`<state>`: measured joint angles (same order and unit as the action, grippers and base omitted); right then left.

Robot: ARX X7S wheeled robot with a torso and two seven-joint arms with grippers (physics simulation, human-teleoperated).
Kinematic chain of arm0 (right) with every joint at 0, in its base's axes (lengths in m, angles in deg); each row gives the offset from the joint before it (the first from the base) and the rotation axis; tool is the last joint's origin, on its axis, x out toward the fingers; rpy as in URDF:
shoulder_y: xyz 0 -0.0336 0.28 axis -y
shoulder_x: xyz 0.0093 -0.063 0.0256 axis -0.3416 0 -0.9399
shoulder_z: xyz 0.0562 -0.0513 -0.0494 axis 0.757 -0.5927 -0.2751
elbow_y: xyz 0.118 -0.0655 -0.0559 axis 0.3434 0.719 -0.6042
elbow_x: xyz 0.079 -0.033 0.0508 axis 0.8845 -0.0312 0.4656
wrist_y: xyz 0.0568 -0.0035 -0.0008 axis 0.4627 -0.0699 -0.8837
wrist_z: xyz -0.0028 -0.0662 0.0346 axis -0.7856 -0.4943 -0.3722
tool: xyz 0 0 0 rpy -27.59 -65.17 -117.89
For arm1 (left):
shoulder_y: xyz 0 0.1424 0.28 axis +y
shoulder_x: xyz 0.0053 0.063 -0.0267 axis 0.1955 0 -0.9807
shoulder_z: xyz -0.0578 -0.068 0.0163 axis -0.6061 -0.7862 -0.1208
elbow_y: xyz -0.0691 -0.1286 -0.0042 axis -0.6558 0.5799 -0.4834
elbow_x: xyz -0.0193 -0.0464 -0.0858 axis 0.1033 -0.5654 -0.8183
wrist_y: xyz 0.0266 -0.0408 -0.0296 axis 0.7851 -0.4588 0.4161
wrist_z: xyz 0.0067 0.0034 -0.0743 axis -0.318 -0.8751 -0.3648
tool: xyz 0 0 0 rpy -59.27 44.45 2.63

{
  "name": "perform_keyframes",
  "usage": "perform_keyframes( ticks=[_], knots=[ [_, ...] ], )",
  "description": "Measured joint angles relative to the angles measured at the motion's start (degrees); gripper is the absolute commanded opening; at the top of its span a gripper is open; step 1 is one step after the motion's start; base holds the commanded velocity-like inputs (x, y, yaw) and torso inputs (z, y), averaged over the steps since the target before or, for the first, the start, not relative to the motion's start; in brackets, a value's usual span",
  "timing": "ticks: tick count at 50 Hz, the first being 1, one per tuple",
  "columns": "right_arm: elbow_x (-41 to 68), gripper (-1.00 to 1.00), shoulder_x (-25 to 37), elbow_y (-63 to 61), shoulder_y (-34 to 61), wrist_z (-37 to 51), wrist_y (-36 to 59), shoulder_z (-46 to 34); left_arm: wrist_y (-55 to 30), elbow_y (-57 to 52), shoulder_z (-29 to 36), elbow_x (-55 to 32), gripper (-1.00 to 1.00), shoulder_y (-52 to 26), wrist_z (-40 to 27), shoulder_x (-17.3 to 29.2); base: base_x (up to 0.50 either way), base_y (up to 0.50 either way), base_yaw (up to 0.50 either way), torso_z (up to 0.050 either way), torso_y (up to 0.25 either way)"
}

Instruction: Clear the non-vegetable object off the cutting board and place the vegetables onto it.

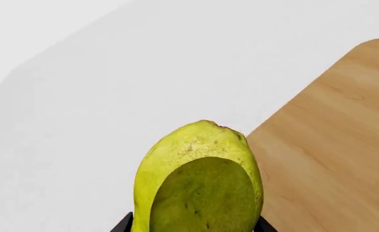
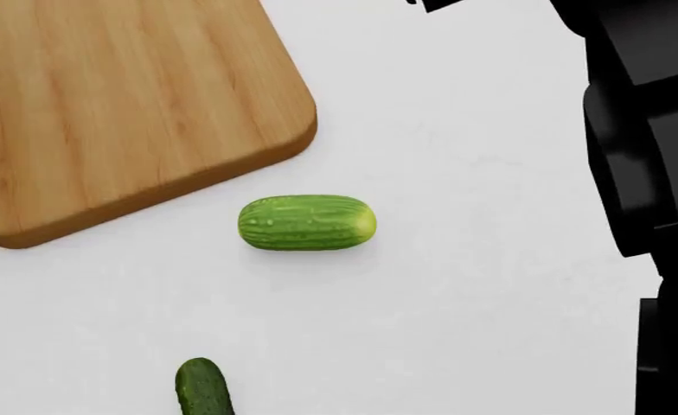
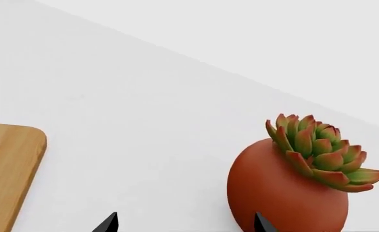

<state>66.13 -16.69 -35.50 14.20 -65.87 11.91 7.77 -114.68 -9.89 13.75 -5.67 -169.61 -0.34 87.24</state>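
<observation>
Gripping the pear (image 1: pixel 199 183), left fingers (image 1: pixel 122 224) mostly hidden; right fingers (image 3: pixel 109 223) apart — slim cucumber (image 2: pixel 204 388) cropped.

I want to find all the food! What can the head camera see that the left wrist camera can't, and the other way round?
Only the head view shows the two cucumbers lying on the white table: the plump light-green cucumber and the dark green cucumber. Only the left wrist view shows the yellow-green pear, close to the camera at the left hand. Both show the wooden cutting board and the table.
</observation>
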Motion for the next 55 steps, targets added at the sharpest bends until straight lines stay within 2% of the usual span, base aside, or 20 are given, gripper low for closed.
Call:
perform_keyframes(
  ticks=[17,30,41,55],
  knots=[
    [0.5,1.0,-0.1,-0.7,-1.5,0.7,0.1,1.0,-2.7,-0.8,-1.9,1.5,-1.0,2.7,-3.3,6.8,0.0,0.0,0.0,0.0,0.0],
    [0.8,1.0,0.0,-1.1,-2.1,1.0,0.1,1.0,-0.4,4.5,-2.0,4.2,-1.0,2.5,-5.0,10.4,0.0,0.0,0.0,0.0,0.0],
    [0.9,1.0,0.2,-1.3,-2.5,1.2,0.1,1.0,1.7,9.4,-3.3,4.8,-1.0,3.3,-6.3,11.5,0.0,0.0,0.0,0.0,0.0],
    [0.9,1.0,0.6,-1.1,-2.4,1.3,-0.2,0.5,2.3,12.7,-8.5,2.1,-1.0,6.4,-8.4,10.4,0.0,0.0,0.0,0.0,0.0]
  ],
)
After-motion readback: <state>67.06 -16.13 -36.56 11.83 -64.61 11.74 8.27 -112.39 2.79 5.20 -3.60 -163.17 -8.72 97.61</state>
